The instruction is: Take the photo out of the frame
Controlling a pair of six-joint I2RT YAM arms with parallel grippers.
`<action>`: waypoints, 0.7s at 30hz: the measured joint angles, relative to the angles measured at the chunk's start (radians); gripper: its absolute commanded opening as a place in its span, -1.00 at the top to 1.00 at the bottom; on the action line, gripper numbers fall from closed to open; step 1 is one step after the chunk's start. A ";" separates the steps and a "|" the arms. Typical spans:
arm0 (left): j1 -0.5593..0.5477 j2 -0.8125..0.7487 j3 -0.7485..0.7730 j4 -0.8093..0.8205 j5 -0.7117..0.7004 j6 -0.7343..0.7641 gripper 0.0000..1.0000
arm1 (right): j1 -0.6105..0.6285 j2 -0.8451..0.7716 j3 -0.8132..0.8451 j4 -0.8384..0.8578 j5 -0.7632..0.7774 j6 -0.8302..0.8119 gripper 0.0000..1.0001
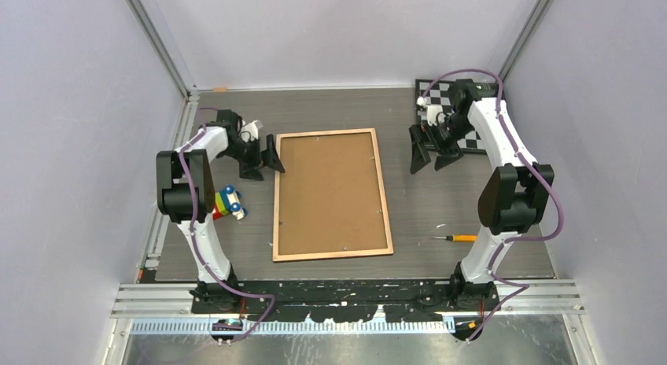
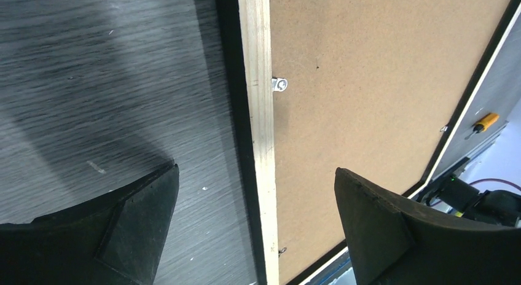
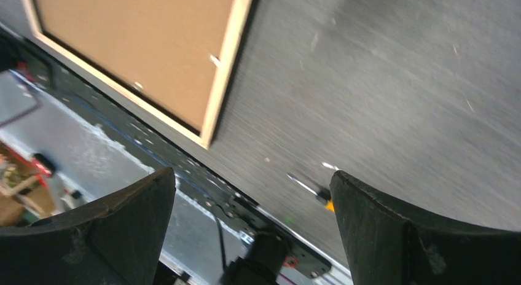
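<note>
Downward, left hand [image 2: 257, 169] spread over frame [image 2: 259, 125] rim

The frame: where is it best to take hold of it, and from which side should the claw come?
Grip the frame by its long left wood rim, from above on the left side, where the open left claw hangs over it. The frame lies flat, back up, and the backing board fills the inside, so the thin outer edge is probably the only part to pinch.
</note>
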 measured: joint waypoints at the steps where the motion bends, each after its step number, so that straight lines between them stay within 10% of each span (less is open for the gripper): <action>1: 0.000 -0.002 0.000 -0.002 -0.004 0.005 -1.00 | 0.000 -0.016 -0.022 -0.002 0.029 -0.021 -0.99; 21: 0.000 -0.455 0.011 0.053 -0.109 0.090 -0.99 | 0.029 -0.445 -0.712 0.100 0.461 -0.525 -0.57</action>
